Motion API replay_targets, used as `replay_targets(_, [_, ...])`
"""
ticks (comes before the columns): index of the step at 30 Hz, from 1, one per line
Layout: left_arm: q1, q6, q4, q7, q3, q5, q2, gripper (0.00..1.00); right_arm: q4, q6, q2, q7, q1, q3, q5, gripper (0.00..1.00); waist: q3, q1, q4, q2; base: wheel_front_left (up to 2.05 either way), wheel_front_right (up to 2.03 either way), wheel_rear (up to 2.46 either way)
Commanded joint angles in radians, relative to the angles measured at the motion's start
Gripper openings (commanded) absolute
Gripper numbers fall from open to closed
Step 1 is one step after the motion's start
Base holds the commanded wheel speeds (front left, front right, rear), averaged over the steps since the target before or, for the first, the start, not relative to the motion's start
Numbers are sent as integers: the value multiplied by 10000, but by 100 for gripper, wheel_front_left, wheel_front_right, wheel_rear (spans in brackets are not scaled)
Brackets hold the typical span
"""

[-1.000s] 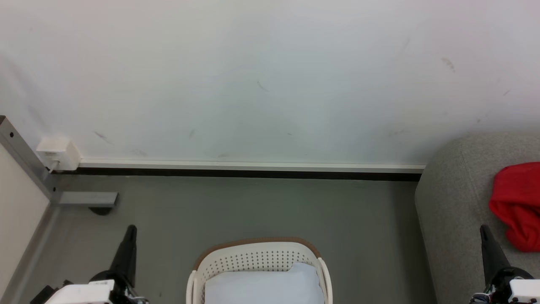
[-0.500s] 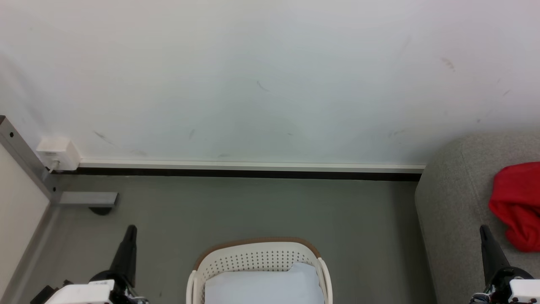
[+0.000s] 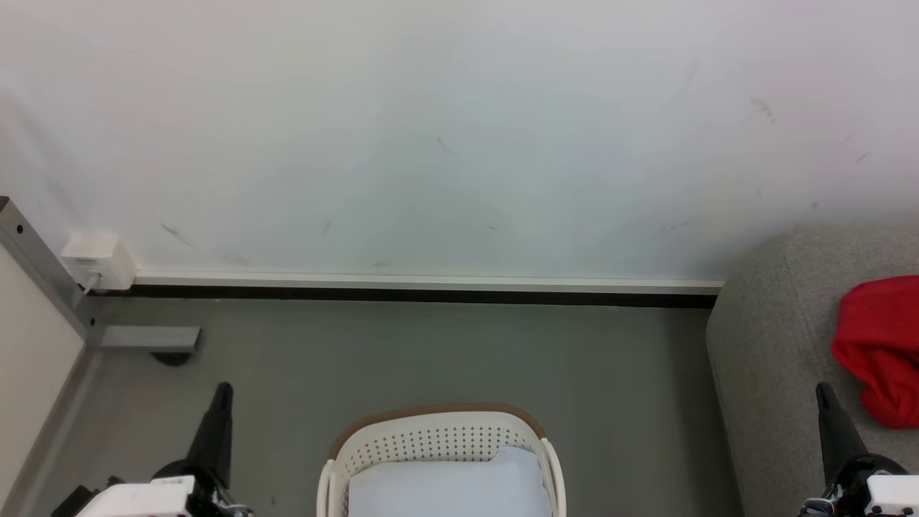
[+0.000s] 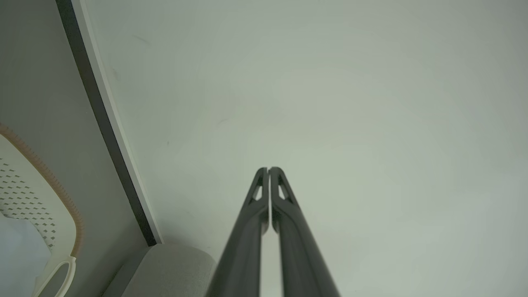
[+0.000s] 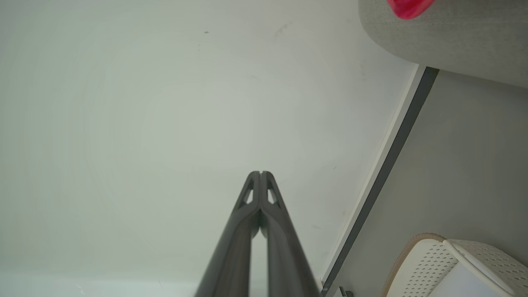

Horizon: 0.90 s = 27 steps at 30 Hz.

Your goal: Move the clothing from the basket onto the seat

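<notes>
A: You've got the clothing (image 3: 879, 352) bright red, plain. Seat (image 3: 772, 359): light grey weave.
B: Your basket (image 3: 431, 439)?
A: White, rows of small dark dots, tan-brown rim. Pad (image 3: 445, 488): pale bluish-white. Floor (image 3: 431, 352) grey, wall (image 3: 459, 143) white.

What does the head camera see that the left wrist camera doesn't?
Head view: red clothing lying on the seat, the right gripper and a white wall box. Left wrist view: the left gripper up close, its two fingers pressed shut. Both: the basket with its pale pad, the seat, grey floor and white wall.
</notes>
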Motion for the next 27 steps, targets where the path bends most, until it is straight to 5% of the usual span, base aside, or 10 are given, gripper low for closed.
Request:
replay_targets(1, [-68,-46,-28,41,22,-136,19,0,-32,-21,5,-15,-117,-45,-58,0,0,0,0,-1,0,0,0])
replay_targets(27, [-68,-46,-28,40,20,-137,21,0,-30,-21,19,8,-119,-65,-77,0,0,0,0,-1,0,0,0])
